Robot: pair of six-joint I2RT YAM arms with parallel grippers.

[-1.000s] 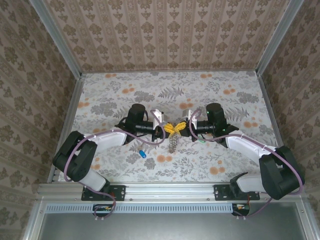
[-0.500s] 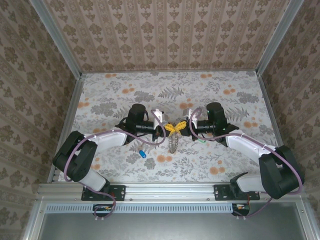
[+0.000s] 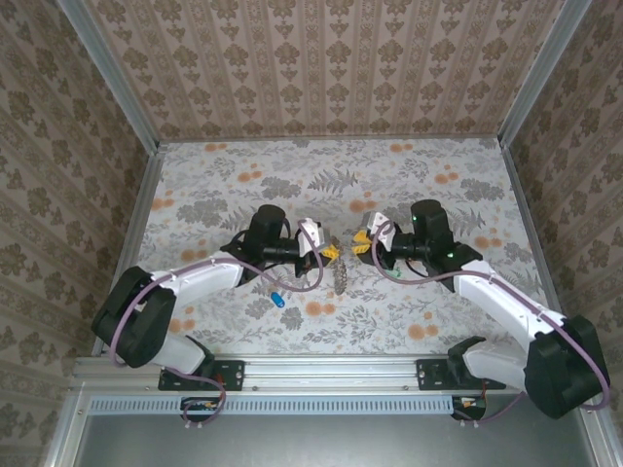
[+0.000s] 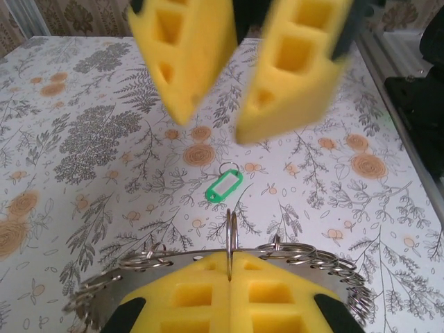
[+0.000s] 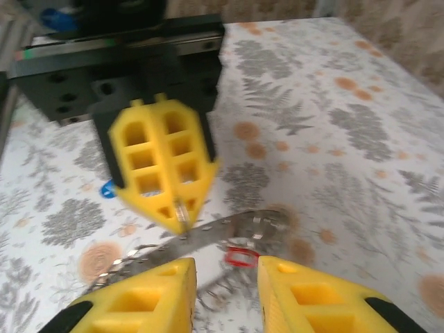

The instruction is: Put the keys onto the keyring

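Note:
My left gripper (image 4: 230, 258) is shut on the keyring (image 4: 231, 225), a thin silvery ring standing edge-on between its yellow pads. A curved metal band (image 4: 104, 288) carrying several small split rings lies across just behind the pads and hangs below the gripper (image 3: 326, 253) in the top view. My right gripper (image 5: 225, 267) is open and stands a short way off, facing the left one (image 5: 179, 220). A green key (image 4: 224, 186) lies on the table under my right gripper. A red key (image 5: 241, 257) lies under the band, and a blue key (image 3: 277, 299) lies near the left arm.
The table has a flowered cloth (image 3: 438, 195) and is closed in by patterned walls on three sides. A metal rail (image 3: 331, 368) with both arm bases runs along the near edge. Open cloth lies behind the grippers and to the far right.
My right gripper has opened and drawn back to the right, away from the left gripper's tips. The left gripper has shut on the keyring, and the band has shifted a little with it.

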